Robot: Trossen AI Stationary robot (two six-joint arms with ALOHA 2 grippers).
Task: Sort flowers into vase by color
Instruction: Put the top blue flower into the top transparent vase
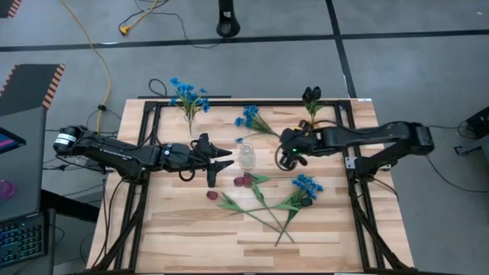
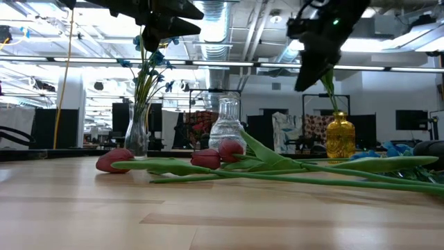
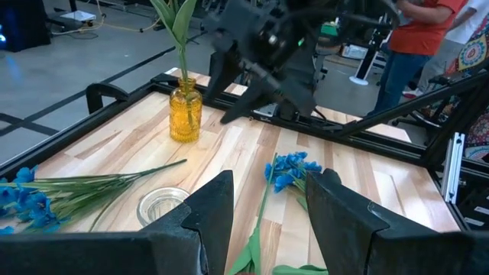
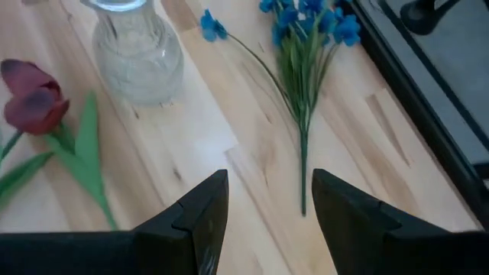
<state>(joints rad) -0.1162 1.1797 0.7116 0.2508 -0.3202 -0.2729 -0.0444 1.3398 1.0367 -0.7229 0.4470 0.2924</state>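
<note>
While both claws are hanging released and empty, the right claw (image 1: 284, 158) is hovering over a loose blue-bloomed sprig (image 4: 306, 46), the left claw (image 1: 221, 163) flanking the empty clear glass vase (image 1: 247, 156) on the tabletop (image 1: 191, 229)

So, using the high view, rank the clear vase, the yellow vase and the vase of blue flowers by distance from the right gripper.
1. clear vase: table centre, just left of the right gripper.
2. yellow vase: back edge, behind the gripper and slightly to its right.
3. vase of blue flowers: back-left part of the table, farthest.
</note>
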